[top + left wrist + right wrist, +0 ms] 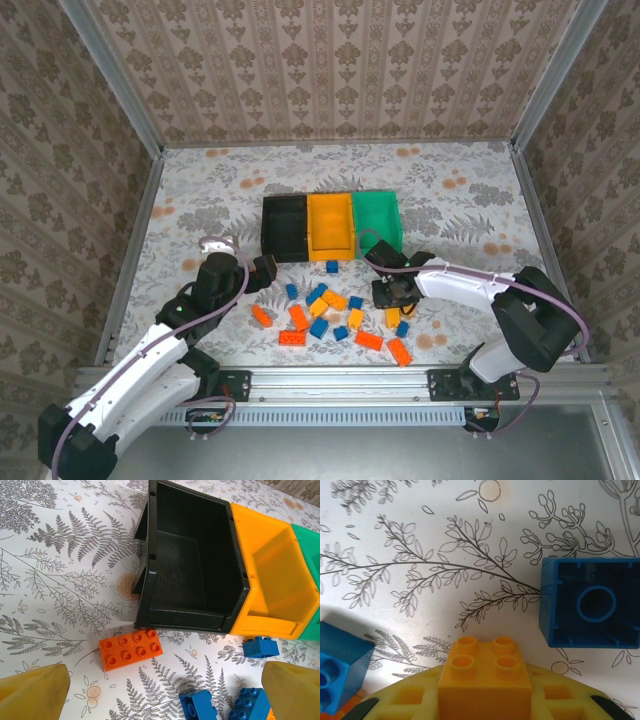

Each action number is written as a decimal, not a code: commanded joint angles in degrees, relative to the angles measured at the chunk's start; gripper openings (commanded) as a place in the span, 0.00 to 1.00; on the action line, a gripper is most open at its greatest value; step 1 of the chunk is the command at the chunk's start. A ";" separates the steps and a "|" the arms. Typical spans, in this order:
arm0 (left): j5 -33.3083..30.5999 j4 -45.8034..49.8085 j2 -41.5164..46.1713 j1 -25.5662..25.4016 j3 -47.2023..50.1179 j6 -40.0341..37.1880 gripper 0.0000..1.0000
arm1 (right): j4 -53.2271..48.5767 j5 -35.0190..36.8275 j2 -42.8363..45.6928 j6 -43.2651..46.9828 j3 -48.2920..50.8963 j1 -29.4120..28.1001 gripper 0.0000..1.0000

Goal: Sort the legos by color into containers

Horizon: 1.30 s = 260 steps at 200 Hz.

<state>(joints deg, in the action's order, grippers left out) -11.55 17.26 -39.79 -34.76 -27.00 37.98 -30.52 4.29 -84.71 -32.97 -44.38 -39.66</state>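
Yellow-orange brick (483, 680) clamped in right gripper (392, 293), beside upturned blue brick (590, 602). Wide-spread, empty left gripper (160, 695) facing black bin (145, 570). That, orange bin (242, 545) and green bin (305, 537) apparently bare; other legos (330, 315) loose on table (60, 555) before them. Sorting judged barely begun.

Beige damask walls (340, 70) around a fern-printed tabletop (470, 200)

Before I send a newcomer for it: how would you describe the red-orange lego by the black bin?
Find the row of three joined bins and take the black bin at its end. Just off its near corner, the one away from the orange bin, a red-orange lego lies flat, studs up. It has eight studs in two rows; its nearest neighbours are blue legos.
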 commanded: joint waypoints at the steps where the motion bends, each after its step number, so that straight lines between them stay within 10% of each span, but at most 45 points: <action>1: 0.82 -0.03 0.06 0.57 0.21 1.30 1.00 | -2.67 2.33 4.54 0.77 -4.29 -0.14 0.23; 49: 1.02 -0.12 0.06 0.75 0.37 2.01 1.00 | -0.55 5.76 5.35 3.05 -17.03 5.56 0.23; 113: 1.65 2.89 0.94 0.99 -0.51 1.93 1.00 | 3.98 6.03 -14.49 1.42 -32.13 13.54 0.24; 165: 2.05 3.02 1.12 1.41 -0.81 1.66 1.00 | 2.16 5.32 -22.55 -1.43 -36.82 15.72 0.42; 260: 2.75 4.45 1.63 2.68 -1.83 0.28 1.00 | -1.63 2.59 -6.90 0.27 -25.97 11.92 0.61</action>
<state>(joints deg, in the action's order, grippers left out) -9.32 20.47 -39.44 -32.71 -27.11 38.98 -27.97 8.25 -98.98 -34.26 -74.32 -24.93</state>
